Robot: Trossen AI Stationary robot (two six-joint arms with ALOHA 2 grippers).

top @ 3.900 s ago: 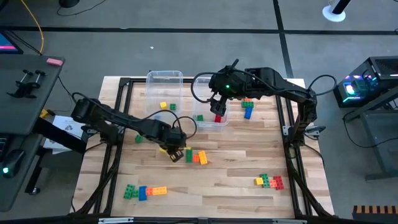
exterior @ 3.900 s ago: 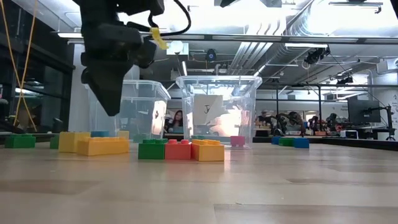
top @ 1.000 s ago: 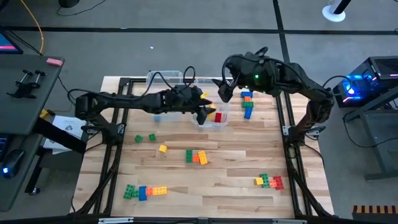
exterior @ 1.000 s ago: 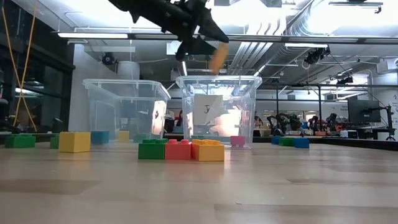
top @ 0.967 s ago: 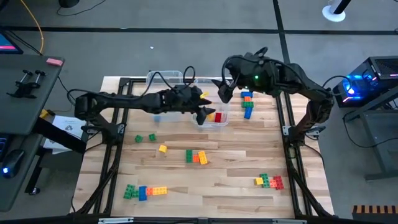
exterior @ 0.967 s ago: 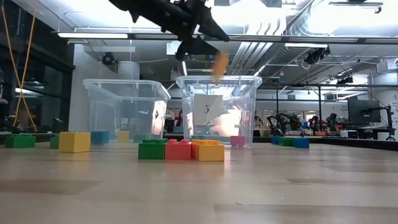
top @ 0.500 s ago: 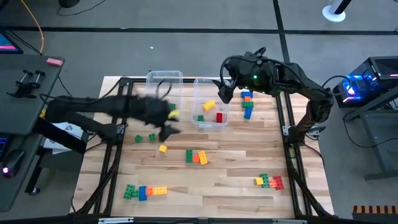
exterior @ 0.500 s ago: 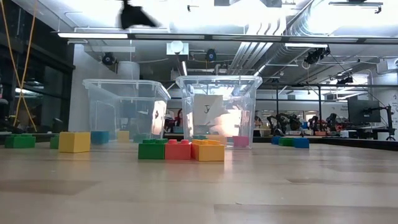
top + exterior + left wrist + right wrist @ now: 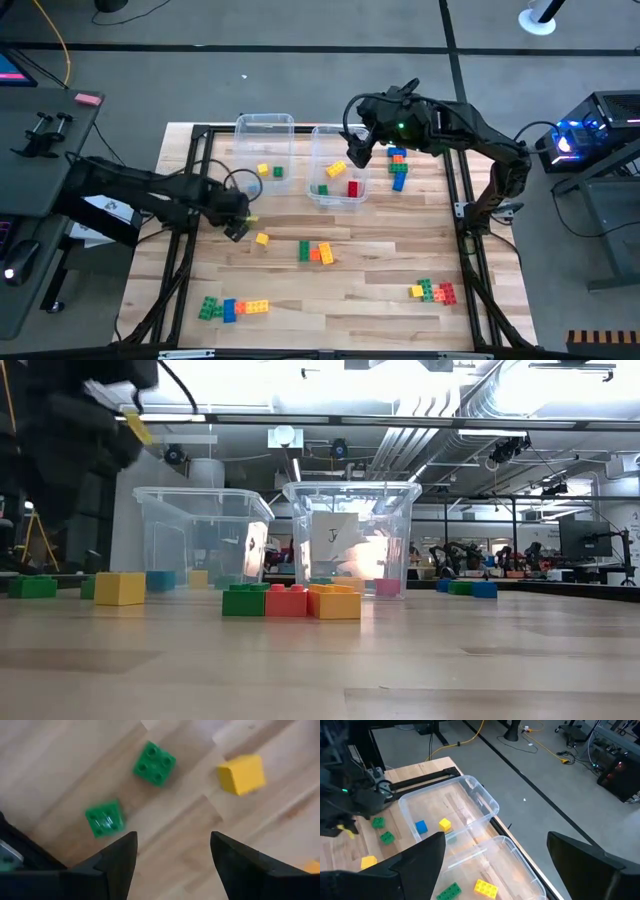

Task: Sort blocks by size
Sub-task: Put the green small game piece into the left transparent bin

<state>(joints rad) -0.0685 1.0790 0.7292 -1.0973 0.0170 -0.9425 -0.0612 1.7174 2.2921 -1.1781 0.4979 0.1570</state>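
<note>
Left end effector (image 9: 170, 857) spread wide, empty — over studded plastic green cubes (image 9: 154, 763), seemingly untouched.

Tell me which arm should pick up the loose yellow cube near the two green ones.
Left. The left gripper hovers open beside the yellow cube; the right gripper hangs open over the bins.

Green, yellow, red, blue blocks (image 9: 320, 253)

Bright ceiling strip lights glare white across the low view, where the left arm (image 9: 70, 420) smears with motion blur; even, soft-shadowed light covers the desk (image 9: 360, 290)
</note>
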